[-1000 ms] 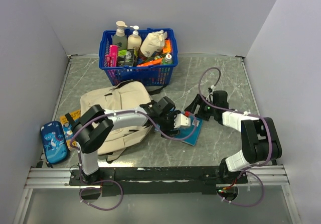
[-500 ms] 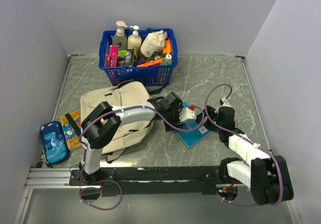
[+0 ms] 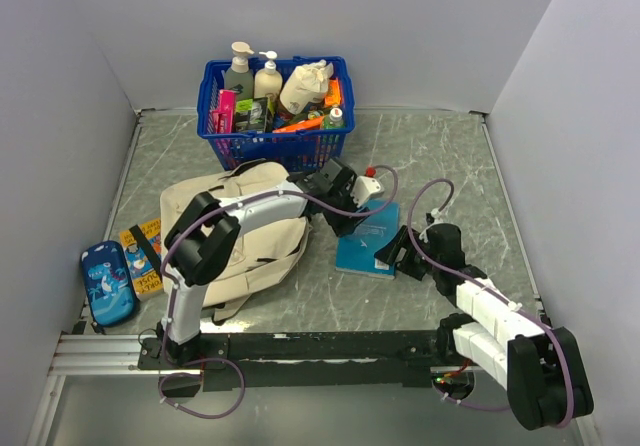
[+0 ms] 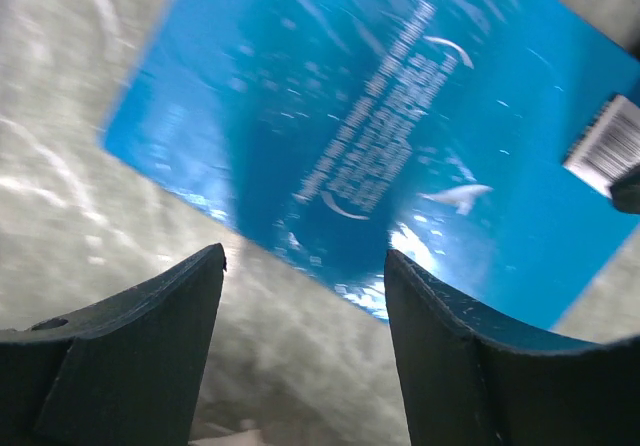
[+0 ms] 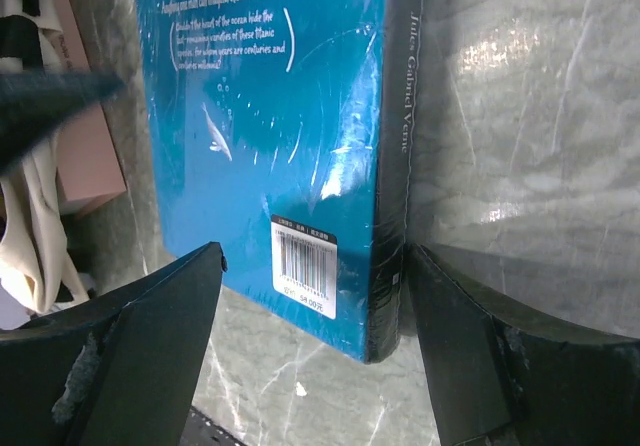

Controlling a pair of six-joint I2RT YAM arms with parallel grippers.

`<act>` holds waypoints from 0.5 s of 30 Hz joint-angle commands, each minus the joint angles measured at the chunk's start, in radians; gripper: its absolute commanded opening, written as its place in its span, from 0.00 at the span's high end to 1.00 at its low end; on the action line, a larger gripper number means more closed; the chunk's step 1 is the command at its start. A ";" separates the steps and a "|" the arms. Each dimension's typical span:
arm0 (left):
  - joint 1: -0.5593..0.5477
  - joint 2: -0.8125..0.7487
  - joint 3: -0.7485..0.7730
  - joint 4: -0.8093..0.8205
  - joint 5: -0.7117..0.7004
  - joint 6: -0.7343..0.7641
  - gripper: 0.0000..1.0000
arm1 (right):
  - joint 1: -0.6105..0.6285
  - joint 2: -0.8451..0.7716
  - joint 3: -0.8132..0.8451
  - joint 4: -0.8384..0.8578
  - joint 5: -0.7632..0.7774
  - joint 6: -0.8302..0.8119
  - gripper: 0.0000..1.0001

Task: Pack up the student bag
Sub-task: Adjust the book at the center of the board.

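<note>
The student bag [image 3: 240, 228], a soft beige backpack, lies flat at the left of the table. A blue paperback [image 3: 368, 238] lies flat to its right, back cover up with a barcode sticker. My left gripper [image 3: 347, 224] is at the book's far-left edge. In the left wrist view it [image 4: 305, 266] stands open above the table, the blue cover [image 4: 400, 116] just ahead. My right gripper [image 3: 392, 254] is at the book's near-right corner. It [image 5: 315, 251] is open, its fingers either side of that corner [image 5: 330, 166], the right one beside the spine.
A blue plastic basket [image 3: 275, 144] full of bottles and packets stands at the back. A shark-print pencil case [image 3: 108, 281] and a yellow booklet [image 3: 145, 256] lie left of the bag. Grey walls close in on three sides.
My right arm has swung from the book's far right round to its near-right corner. My left gripper has drawn back off the book toward its far-left edge. Both jaws stay open.
</note>
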 commanded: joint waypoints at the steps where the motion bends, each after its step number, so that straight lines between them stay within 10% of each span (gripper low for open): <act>1: -0.014 -0.039 -0.014 -0.033 0.028 -0.091 0.30 | -0.002 -0.004 0.026 -0.035 0.024 -0.003 0.17; 15: 0.092 0.096 0.101 -0.084 0.137 -0.184 0.30 | -0.018 0.126 0.127 0.139 0.223 0.016 0.12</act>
